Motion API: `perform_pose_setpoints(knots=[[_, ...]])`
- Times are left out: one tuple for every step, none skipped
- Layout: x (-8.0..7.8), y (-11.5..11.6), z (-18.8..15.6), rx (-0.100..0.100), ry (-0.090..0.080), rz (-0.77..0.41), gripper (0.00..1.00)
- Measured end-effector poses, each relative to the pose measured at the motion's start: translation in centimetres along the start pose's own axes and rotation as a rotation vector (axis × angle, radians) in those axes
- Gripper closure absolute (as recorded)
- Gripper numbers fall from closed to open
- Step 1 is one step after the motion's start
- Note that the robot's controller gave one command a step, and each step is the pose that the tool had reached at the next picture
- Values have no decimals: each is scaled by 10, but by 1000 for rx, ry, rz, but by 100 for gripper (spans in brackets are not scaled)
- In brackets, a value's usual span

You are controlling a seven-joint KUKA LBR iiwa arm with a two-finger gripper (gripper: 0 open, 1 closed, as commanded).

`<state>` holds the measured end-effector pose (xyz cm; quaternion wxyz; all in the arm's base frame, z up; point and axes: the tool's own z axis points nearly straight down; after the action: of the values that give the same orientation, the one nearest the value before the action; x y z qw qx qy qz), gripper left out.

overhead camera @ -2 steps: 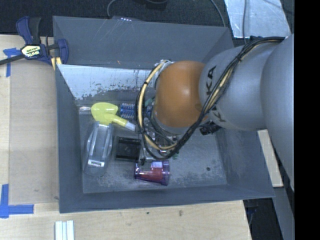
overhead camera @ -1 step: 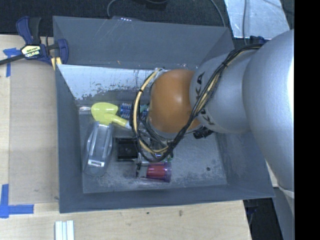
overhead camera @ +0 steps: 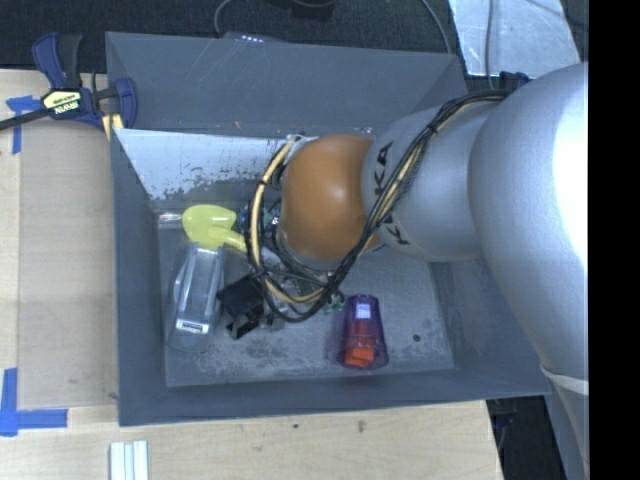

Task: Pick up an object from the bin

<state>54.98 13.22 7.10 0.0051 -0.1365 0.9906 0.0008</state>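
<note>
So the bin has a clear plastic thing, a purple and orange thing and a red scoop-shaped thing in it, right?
Not quite. The scoop-shaped thing is yellow-green, not red; the camera view shows it near the far left corner of the bin. The clear plastic thing and the purple and orange thing are in the bin, as you say.

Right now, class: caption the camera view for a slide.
Gripper in the bin beside a clear case; yellow scoop and purple-orange bottle nearby.
</note>
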Motion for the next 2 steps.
perform_pose_setpoints(knots=[[0,0,0,0,0,1,100],[0,0,0,0,0,1,100]])
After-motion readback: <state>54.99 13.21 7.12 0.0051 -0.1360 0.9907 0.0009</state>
